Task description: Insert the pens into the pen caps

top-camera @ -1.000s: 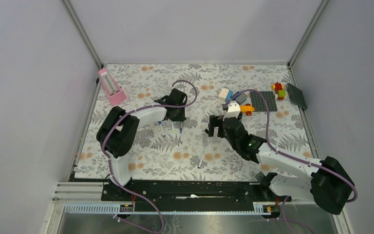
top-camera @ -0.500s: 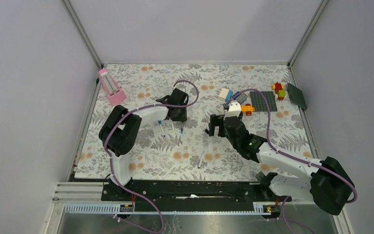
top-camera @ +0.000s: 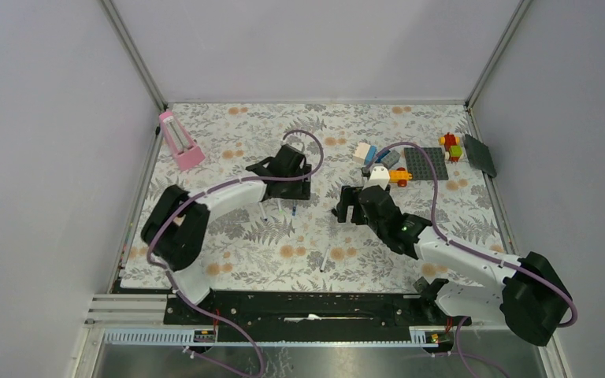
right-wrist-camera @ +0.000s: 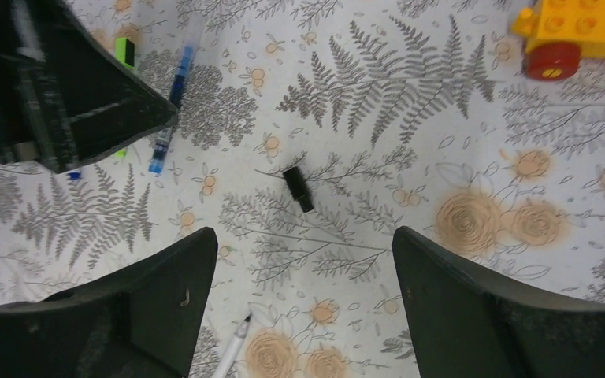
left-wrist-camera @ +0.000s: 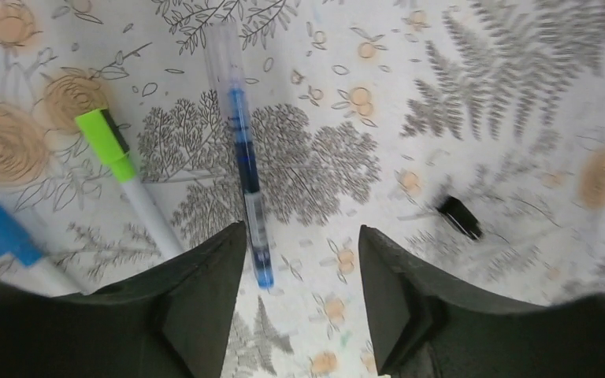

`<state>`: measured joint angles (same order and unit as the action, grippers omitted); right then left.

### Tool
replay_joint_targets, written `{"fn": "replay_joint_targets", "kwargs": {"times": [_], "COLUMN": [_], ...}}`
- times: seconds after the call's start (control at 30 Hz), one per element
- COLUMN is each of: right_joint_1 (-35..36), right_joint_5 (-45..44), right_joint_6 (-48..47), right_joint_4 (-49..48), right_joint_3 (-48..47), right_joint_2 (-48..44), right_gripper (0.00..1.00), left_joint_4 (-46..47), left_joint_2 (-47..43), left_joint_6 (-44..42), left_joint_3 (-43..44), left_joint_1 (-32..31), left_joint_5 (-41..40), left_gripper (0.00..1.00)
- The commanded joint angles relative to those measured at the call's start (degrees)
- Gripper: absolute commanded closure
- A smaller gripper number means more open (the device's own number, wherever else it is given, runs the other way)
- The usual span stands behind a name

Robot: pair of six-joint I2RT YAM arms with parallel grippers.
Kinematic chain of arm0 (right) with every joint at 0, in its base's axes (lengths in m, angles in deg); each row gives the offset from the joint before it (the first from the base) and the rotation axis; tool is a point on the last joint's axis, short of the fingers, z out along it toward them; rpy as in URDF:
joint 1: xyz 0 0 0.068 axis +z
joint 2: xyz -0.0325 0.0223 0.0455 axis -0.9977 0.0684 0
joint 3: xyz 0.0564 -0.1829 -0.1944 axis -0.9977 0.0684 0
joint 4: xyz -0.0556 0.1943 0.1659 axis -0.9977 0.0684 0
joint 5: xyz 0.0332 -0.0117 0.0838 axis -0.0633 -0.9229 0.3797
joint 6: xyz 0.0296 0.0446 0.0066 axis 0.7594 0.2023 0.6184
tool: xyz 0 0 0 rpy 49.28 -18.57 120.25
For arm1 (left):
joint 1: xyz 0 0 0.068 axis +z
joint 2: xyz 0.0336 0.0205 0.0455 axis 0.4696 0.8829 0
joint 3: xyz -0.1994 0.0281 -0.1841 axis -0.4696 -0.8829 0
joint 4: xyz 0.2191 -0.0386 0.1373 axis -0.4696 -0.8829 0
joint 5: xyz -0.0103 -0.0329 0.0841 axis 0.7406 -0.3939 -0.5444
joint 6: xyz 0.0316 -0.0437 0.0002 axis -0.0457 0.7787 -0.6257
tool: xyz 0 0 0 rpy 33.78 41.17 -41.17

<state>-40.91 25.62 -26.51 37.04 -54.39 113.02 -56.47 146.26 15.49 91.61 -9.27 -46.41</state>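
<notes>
Fingers apart, the left gripper (left-wrist-camera: 299, 236) straddled the thin clear-and-blue plastic pen (left-wrist-camera: 244, 173) at its tip, while the right gripper (right-wrist-camera: 306, 236), fingers apart too, hung over the small black cylindrical plastic cap (right-wrist-camera: 298, 189).

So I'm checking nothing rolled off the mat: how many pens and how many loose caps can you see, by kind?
Pens: 4 (green-tipped pen, light-blue-tipped pen, blue-barrelled pen, white pen)
Loose caps: 1 (black cap)
Total: 5
</notes>
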Motion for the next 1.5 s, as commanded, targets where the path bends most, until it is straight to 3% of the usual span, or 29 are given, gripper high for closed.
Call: {"fn": "replay_joint_targets", "kwargs": {"times": [0.0, 0.13, 0.2, 0.27, 0.53, 0.87, 1.37, 1.47], "right_joint_1": [1.35, 5.04, 6.81, 8.33, 14.04, 21.01, 22.83, 22.87], "right_joint_5": [2.81, 1.24, 0.83, 0.75, -0.22, -2.22, 0.09, 0.29], "right_joint_6": [11.01, 18.45, 21.78, 24.82, 35.63, 42.02, 44.76, 45.18], "right_joint_4": [8.36, 15.3, 18.54, 21.62, 27.57, 34.25, 36.41, 36.64], "right_joint_3": [-4.32, -6.78, -8.16, -9.47, -12.04, -20.29, -25.36, -25.11], "right_joint_2": [-0.38, 1.59, 3.67, 5.65, 11.08, 24.38, 36.11, 36.82], "right_gripper": [0.13, 0.13, 0.13, 0.14, 0.18, 0.23, 0.61, 0.73], "left_joint_4": [-0.64, -2.79, -4.33, -6.53, -14.45, -14.59, -14.18, -14.19], "left_joint_2": [-11.72, -19.63, -22.89, -25.98, -39.42, -51.59, -53.85, -53.97], "left_joint_6": [0.78, 1.84, 2.06, 1.72, -2.59, -4.66, -5.3, -5.42], "left_joint_3": [-2.2, -4.08, -4.19, -3.87, -4.49, -12.86, -15.26, -15.37], "left_joint_1": [-0.34, -0.34, -0.36, -0.34, -0.32, -0.34, -0.34, -0.32], "left_joint_5": [-2.12, -2.87, -1.87, -1.52, -3.7, -11.09, -9.89, -9.64], "left_gripper": [0.38, 0.33, 0.21, 0.16, 0.14, 0.13, 0.13, 0.13]}}
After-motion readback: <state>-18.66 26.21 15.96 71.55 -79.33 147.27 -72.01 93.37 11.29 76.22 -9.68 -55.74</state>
